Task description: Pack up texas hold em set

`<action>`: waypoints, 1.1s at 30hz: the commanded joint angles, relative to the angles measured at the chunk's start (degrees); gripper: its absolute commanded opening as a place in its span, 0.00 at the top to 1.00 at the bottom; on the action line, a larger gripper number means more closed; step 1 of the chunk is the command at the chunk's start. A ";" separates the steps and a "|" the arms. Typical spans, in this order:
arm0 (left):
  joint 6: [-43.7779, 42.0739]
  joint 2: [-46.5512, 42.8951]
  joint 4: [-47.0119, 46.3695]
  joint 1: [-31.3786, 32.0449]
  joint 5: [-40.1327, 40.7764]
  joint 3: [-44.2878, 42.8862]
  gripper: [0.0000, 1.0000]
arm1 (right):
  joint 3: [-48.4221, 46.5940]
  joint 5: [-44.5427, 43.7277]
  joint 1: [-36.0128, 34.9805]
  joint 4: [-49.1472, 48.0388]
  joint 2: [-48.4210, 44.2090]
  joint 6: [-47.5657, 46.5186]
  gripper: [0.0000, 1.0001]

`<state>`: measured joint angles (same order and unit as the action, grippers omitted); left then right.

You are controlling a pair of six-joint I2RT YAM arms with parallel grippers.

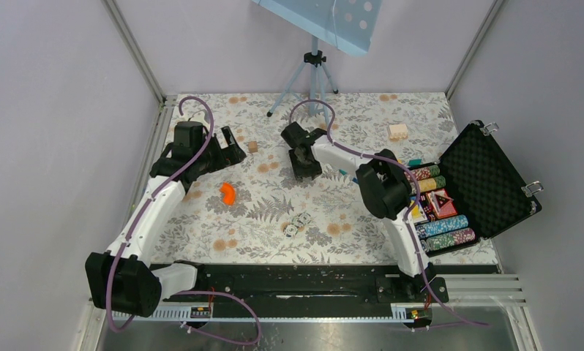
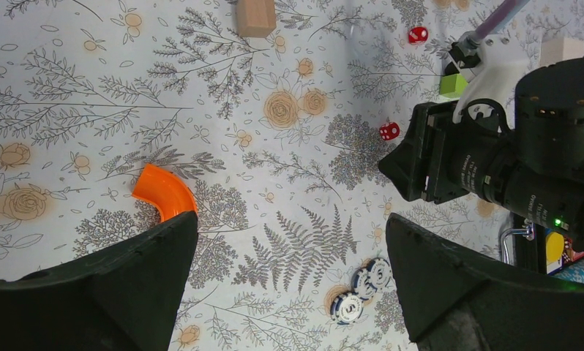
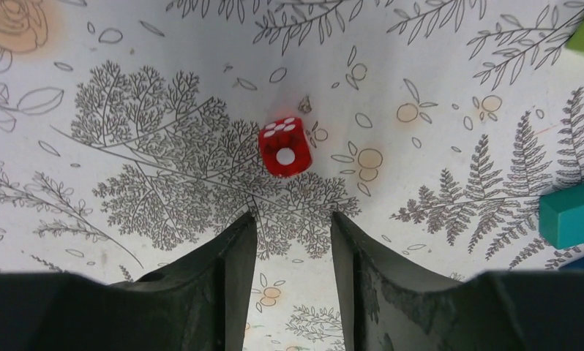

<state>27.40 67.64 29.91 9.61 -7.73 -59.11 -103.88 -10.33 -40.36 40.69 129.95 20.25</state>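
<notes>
- On the flower-printed table cover (image 3: 128, 88), one small red die (image 3: 284, 146) is seen lying flat, its single-pip face turned toward the right wrist camera.
- Just beyond the tips of the right gripper (image 3: 293, 223) the die is placed, centred on the gap but not between the jaws. A short reach forward is judged to be needed.
- No long axis is offered by the cube, and its faces are set slightly askew to the jaws.
- The right gripper's jaws are held partly apart, and nothing is gripped.
- A second red die (image 2: 418, 34) and loose poker chips (image 2: 358, 289) are seen on the cover, well apart from the open black case (image 1: 487, 183) at the right.
- The left gripper (image 2: 289, 227) is spread wide and empty, farther from the die.
</notes>
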 commanded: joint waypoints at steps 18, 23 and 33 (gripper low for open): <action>-0.80 1.21 -1.61 -0.51 0.06 -0.48 0.01 | 5.78 -0.09 -0.31 -4.05 -11.40 -1.27 0.33; -0.61 3.26 -2.57 0.40 -0.52 -1.58 0.04 | 14.47 -5.13 0.01 -8.33 -21.56 0.10 0.32; 2.58 19.50 3.14 11.89 9.06 -18.35 0.06 | 37.17 -6.11 5.08 -11.51 -48.20 4.10 0.30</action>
<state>27.75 80.90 32.16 17.50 -4.45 -68.16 -73.23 -14.04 -36.62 30.87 90.04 22.59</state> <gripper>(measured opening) 0.940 0.693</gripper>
